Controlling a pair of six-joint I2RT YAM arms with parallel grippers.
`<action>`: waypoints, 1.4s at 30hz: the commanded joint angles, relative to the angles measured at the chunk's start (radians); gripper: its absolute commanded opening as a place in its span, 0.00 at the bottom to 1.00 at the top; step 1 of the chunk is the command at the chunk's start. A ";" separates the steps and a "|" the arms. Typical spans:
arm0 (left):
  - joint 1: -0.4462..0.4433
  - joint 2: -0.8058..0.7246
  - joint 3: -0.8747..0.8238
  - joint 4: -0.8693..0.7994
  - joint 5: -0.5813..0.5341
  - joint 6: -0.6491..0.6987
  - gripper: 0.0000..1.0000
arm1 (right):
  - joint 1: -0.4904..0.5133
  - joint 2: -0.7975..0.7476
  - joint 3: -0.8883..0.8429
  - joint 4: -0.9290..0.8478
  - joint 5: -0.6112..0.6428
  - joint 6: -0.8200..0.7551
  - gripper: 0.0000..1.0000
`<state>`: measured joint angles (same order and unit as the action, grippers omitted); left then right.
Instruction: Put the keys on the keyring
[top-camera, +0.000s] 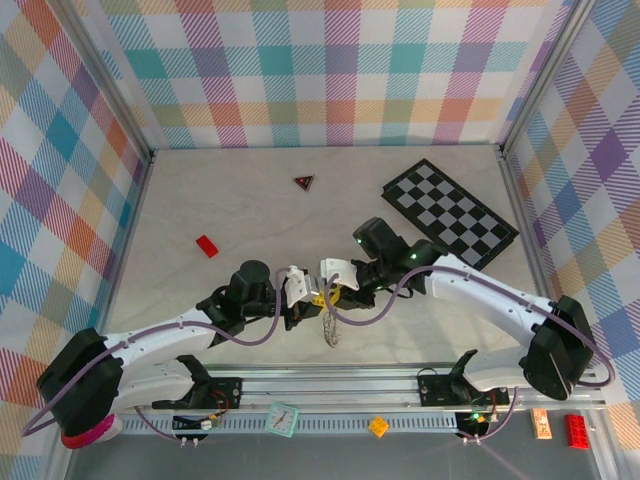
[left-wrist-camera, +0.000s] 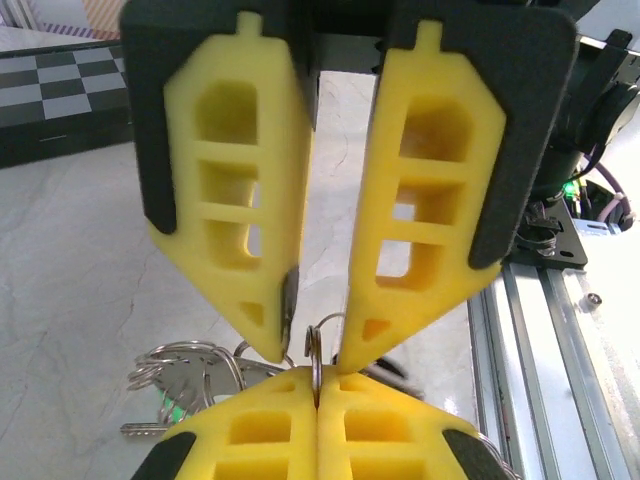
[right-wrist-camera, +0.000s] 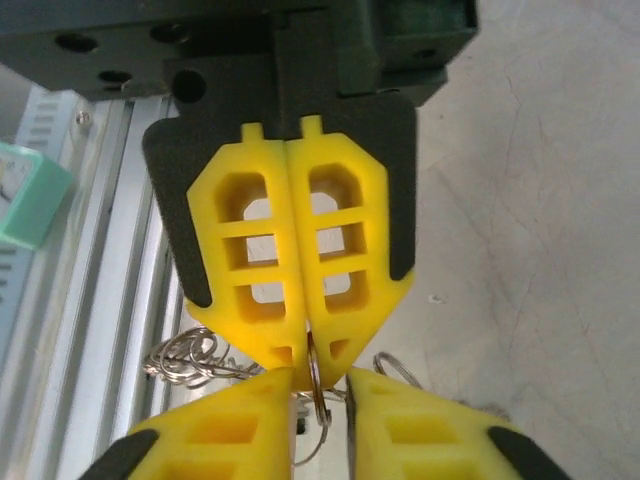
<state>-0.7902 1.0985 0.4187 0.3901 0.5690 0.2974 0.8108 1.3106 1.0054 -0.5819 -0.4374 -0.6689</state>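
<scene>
Over the near middle of the pale marbled table (top-camera: 230, 190), two yellow-fingered hands meet tip to tip. The right hand (right-wrist-camera: 305, 345) is clamped tight on the thin silvery metal keyring (right-wrist-camera: 316, 385), held edge-on. The left hand (left-wrist-camera: 312, 352) stands partly open, its fingertips either side of that ring. Small silvery-grey metal keys (left-wrist-camera: 185, 375) bunch just beside it.

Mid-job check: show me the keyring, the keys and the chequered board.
keyring (right-wrist-camera: 314, 375): right wrist view, on the loop's thin upright edge.
keys (left-wrist-camera: 185, 385): left wrist view, on the silvery bunch at lower left.
chequered board (top-camera: 450, 213): top external view, on the middle of its squares.
</scene>
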 joint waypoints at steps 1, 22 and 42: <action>0.005 -0.011 0.016 0.043 0.029 0.002 0.00 | -0.036 -0.069 -0.057 0.073 -0.031 0.122 0.35; 0.005 0.004 -0.096 0.328 -0.012 -0.138 0.00 | -0.046 -0.180 -0.389 0.471 -0.095 0.521 0.40; -0.005 0.044 -0.112 0.406 -0.076 -0.238 0.00 | 0.025 -0.138 -0.529 0.827 0.147 0.465 0.37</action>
<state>-0.7910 1.1454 0.3107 0.7311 0.5022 0.0780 0.8261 1.1946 0.4946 0.1722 -0.3283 -0.1799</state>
